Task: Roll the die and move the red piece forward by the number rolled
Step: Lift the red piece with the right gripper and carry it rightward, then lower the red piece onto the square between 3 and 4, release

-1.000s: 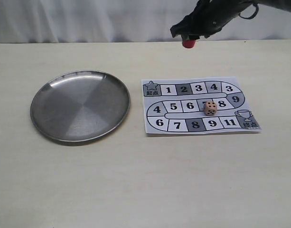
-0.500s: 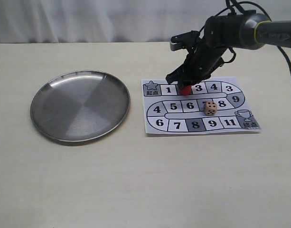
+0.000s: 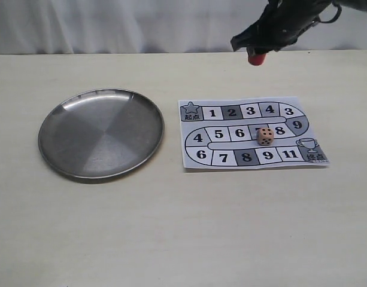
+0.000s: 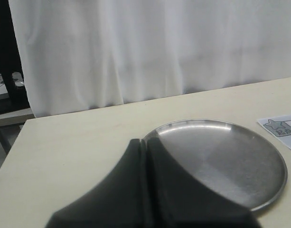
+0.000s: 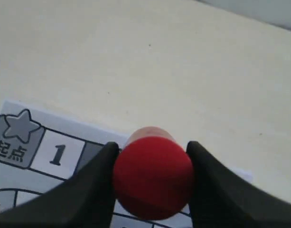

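My right gripper (image 3: 255,55) is shut on the red piece (image 3: 255,58), holding it in the air above the table behind the board's top edge. In the right wrist view the red piece (image 5: 152,176) fills the space between the two black fingers (image 5: 88,190), with squares 1 and the star below. The pale die (image 3: 265,136) rests on the paper board (image 3: 252,133) near square 7, showing black pips. My left gripper (image 4: 145,142) is shut with nothing in it, held well above the table.
A round steel plate (image 3: 69,156) lies left of the board. White curtain runs along the back of the table. The board's corner (image 4: 280,128) shows in the left wrist view.
Half a second ago the red piece was down at square 2 on the board; now the right gripper has lifted it up and to the right. The die has not moved.
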Controlling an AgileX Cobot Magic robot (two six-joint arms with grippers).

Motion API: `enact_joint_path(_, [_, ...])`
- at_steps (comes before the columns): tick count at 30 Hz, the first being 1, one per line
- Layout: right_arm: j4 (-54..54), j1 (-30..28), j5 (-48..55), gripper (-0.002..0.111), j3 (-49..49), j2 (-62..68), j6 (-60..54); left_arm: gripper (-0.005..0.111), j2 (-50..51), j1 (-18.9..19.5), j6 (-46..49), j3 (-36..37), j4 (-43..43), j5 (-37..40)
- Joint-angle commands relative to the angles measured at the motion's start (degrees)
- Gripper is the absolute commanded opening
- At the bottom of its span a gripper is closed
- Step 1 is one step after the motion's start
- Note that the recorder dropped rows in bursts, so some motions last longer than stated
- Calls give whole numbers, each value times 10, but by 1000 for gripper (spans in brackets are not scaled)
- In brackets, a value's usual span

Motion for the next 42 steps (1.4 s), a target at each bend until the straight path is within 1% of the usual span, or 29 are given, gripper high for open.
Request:
enact_joint_path(1, [-11,-7,-32,5,42,43,2,0,-1,-5,-1,1,0,-5])
enact_joint_path(4, [-11,-7,-58,5,58,92,2,0,-1,-5,-1,1,0,-5])
enact_joint_path(7, [-11,-7,-55,5,58,106,2,0,-1,-5,-1,1,0,-5])
enact_joint_path(20, [-24,-7,-47,5,58,104,2,0,-1,-5,-1,1,0,-5])
enact_joint_path(24, [-42,-7,-47,5,58,83,6,0,-1,-5,-1,1,0,-5])
enact_joint_path(29, [-42,-7,-55,5,58,21,6,0,-1,-5,-1,1,0,-5])
enact_joint_path(35, [-41,-26,-77,5,58,-45,33,0,-1,-5,-1,1,0,-5])
enact_joint_path(38, [-37,-40,-73,5,58,-52,38,0,-1,-5,-1,1,0,-5])
enact_joint_path(42, [-35,-52,-59,5,60,-27,38,0,-1,-5,-1,1,0,-5])
